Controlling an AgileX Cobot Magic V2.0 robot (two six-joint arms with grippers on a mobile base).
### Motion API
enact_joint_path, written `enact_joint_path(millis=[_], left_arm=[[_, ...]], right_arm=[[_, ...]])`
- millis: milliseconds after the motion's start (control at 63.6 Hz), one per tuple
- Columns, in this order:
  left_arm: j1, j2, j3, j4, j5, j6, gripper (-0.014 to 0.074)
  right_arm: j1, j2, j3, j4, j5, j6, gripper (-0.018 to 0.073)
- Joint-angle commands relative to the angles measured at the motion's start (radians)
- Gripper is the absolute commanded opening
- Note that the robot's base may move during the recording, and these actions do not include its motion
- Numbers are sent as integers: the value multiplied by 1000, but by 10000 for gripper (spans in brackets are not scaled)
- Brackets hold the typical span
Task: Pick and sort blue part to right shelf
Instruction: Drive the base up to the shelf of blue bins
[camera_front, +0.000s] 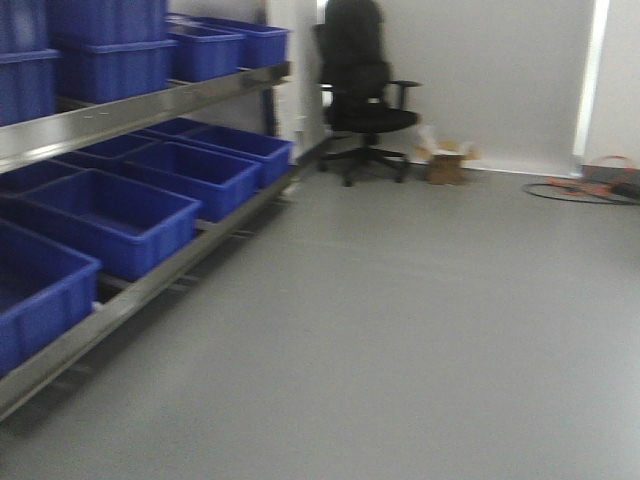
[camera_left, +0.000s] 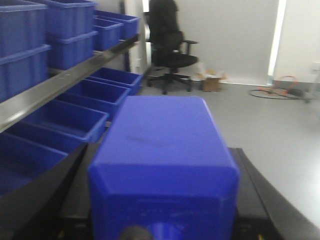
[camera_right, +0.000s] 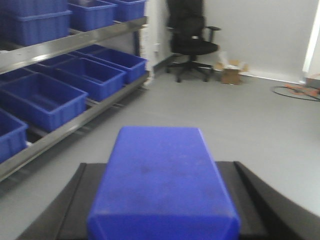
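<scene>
The blue part (camera_left: 165, 165) lies lengthwise in the left gripper (camera_left: 160, 149), off the ground and not yet at any bin. Its sloped shoulders and knob point back toward the wrist camera, and its flat base points out at the room. That grip by the long flat sides looks deliberate: the flats give the pads broad faces to press on. The black fingers (camera_left: 255, 190) sit against both sides of the block with no gap showing, so I judge the pincer to be pinched on the part, spread only as far as the part is wide.

The right gripper (camera_right: 159, 165) carries a second blue block (camera_right: 162, 185) the same way, its fingers (camera_right: 250, 195) flanking it closely on both sides. The knob end is cut off by the frame, so I cannot tell which kind of block it is.

Further out, the left shelf (camera_front: 150, 100) runs along the left of every view, its steel rail sloping away (the pictures are smeared). Open blue bins (camera_front: 110, 215) stand in rows on two levels, near the grippers but clearly apart from them. Bare grey floor (camera_front: 420, 330) stretches ahead to an office chair (camera_front: 365, 90) and a cardboard box (camera_front: 447, 165) by the far wall. Carrying looks like the step in hand, with placing to come.
</scene>
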Motion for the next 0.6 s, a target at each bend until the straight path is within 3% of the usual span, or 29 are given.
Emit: enact_joint_path(millis=[0, 581], left_arm=[[0, 8, -29, 0, -94, -8, 336], [0, 8, -29, 0, -94, -8, 336]], right_arm=[[-5, 8, -30, -3, -92, -7, 431], [-5, 8, -30, -3, -92, -7, 431]])
